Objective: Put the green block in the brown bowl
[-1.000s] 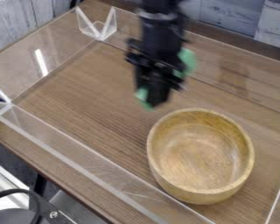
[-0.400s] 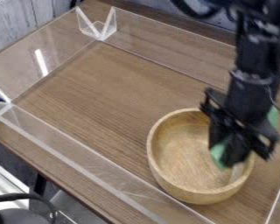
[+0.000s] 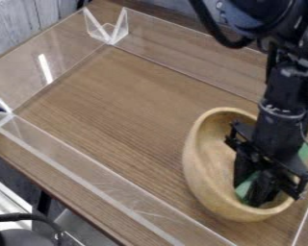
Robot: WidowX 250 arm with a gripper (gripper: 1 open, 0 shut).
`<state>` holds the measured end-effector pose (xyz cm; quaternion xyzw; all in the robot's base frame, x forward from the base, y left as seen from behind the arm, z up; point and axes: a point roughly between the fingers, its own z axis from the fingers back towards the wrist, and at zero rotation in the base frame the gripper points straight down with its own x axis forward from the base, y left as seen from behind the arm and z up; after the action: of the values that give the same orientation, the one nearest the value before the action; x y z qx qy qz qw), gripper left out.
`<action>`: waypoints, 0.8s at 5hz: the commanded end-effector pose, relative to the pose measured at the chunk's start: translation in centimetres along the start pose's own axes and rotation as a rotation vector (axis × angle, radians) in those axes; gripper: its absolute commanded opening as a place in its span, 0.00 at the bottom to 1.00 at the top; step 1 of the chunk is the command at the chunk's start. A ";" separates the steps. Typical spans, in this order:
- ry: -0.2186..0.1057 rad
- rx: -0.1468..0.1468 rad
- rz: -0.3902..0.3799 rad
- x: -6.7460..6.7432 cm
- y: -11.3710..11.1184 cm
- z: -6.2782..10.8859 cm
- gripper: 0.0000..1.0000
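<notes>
Pincer (image 3: 265, 183) pinching flat mint-green block (image 3: 254, 185) inside tilted round tan wooden bowl (image 3: 208, 159); release remains.

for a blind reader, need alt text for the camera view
A black robot arm's gripper reaches down into a tilted brown bowl, jaws shut on a green block. The bowl sits on a wooden table.
</notes>
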<state>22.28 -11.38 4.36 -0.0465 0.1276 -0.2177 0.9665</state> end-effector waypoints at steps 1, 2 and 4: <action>-0.022 -0.007 0.016 0.5 0.7 0.2 0.00; -0.014 -0.010 0.033 0.5 1.2 -0.3 0.00; 0.003 -0.016 0.061 0.6 2.1 -1.1 0.00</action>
<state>22.93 -10.20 3.63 -0.0523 0.1365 -0.1963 0.9696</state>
